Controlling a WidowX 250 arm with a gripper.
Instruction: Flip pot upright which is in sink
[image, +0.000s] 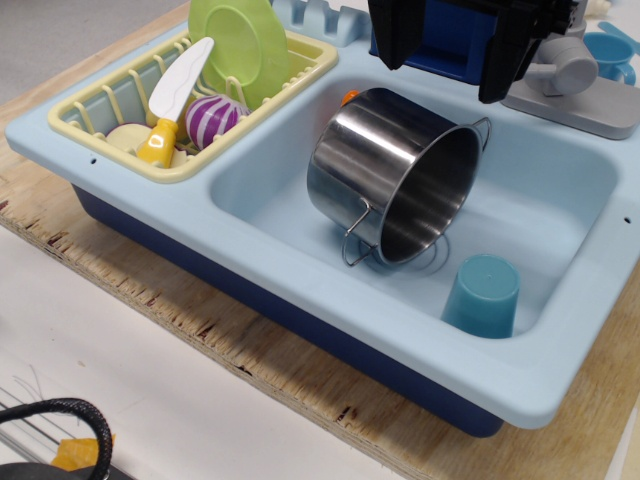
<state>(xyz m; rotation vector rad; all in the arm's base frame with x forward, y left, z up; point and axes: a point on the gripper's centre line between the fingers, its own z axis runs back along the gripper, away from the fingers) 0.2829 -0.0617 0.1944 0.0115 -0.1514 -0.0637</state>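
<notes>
Stainless pot (400, 180) lies on its side in the sink (300, 290) basin, mouth facing front-right and lower handle on the floor. Not upright, so the flip is undone. Teal cup (482, 295) sits just beside its rim. Gripper (455, 45) hovers above, fingers spread, holding nothing.

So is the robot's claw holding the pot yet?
Gripper: open, holding nothing, hanging above the pot, which lies tilted in the sink.
</notes>
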